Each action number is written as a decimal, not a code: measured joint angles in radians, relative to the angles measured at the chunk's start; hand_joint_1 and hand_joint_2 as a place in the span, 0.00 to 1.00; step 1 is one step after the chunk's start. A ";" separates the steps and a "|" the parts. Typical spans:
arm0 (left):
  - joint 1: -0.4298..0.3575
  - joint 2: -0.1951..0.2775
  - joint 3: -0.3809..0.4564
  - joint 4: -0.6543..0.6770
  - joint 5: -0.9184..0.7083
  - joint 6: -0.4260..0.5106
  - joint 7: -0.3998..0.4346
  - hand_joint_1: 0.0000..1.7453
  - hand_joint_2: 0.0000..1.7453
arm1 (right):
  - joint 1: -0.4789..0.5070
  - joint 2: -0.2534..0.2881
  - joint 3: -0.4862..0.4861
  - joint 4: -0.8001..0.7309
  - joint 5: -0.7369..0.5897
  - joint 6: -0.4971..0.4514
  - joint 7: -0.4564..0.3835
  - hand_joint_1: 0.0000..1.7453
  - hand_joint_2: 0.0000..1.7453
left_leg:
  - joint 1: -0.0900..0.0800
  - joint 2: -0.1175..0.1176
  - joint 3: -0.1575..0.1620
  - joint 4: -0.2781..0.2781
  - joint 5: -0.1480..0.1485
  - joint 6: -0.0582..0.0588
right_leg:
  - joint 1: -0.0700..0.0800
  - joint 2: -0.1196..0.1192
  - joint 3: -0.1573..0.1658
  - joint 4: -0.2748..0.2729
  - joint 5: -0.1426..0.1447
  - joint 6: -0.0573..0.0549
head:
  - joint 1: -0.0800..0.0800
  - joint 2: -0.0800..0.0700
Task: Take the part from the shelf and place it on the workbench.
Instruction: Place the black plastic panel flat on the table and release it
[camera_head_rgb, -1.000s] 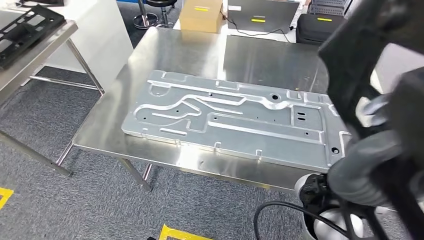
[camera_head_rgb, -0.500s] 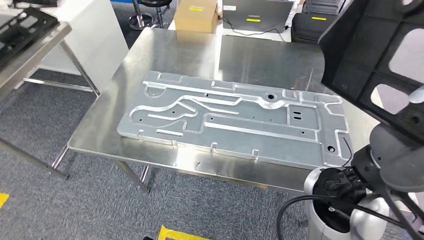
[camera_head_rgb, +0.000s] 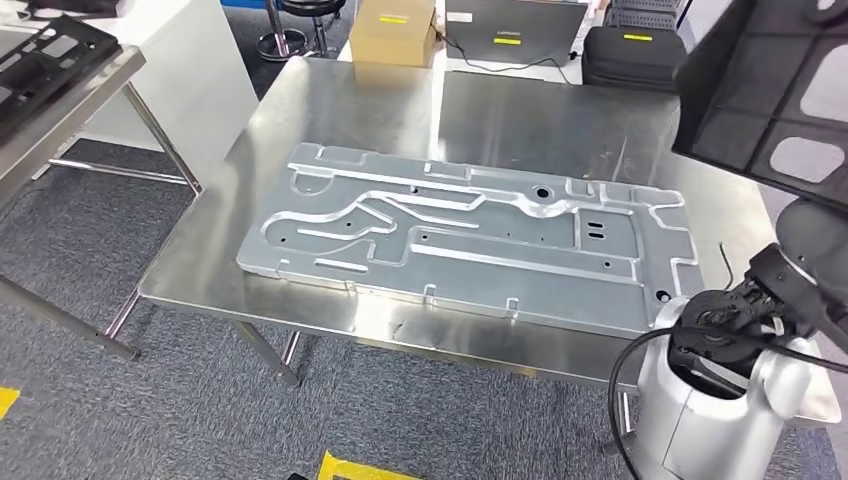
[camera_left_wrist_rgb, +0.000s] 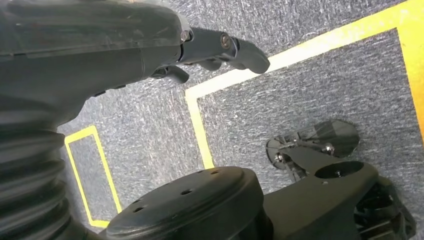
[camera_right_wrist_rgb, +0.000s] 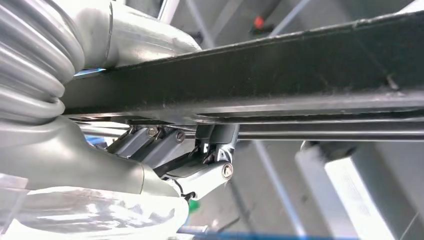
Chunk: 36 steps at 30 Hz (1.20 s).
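Workbench: steel table (camera_head_rgb: 330, 100) carrying a large stamped silver metal panel (camera_head_rgb: 470, 235).
Right hand (camera_right_wrist_rgb: 200, 160): fingers clamp the black plastic frame part (camera_head_rgb: 770, 90).
Left hand (camera_left_wrist_rgb: 210, 50): empty, fingers loosely apart.
Advice: lower level onto bare steel.

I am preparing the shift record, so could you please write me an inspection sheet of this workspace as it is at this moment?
Surface: steel workbench, bare around the plate.
Job's things: black part held up at the workbench's right side, not yet set down.
Clutter: large stamped metal plate lying flat on the workbench.
Hands: right hand grips the black part's edge; left hand holds nothing, above the carpet.
Cables: black cable looping by the right arm.
Surroundings: cardboard box, laptop, black case, second table with a black tray.
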 joint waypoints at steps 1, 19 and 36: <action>0.000 0.002 -0.003 0.000 0.000 -0.001 -0.001 0.00 1.00 | -0.014 0.001 -0.023 0.026 0.005 0.005 0.004 0.97 1.00 | 0.000 0.000 -0.001 -0.001 -0.002 -0.005 | -0.002 0.000 0.000 -0.002 0.002 -0.005 | 0.000 0.000; -0.001 0.011 -0.039 0.000 -0.005 -0.012 -0.023 0.00 1.00 | -0.276 -0.079 -0.176 0.486 0.420 -0.142 0.093 0.97 1.00 | 0.004 0.005 0.004 -0.024 0.020 0.023 | -0.001 -0.003 -0.033 0.046 -0.020 0.013 | -0.018 0.000; -0.008 0.012 -0.059 0.000 -0.004 -0.045 -0.048 0.00 1.00 | -0.626 -0.336 -0.067 1.158 1.067 -0.381 0.306 0.97 1.00 | 0.002 0.002 -0.076 0.172 -0.094 -0.022 | -0.013 -0.003 -0.035 0.003 0.026 -0.014 | -0.032 0.000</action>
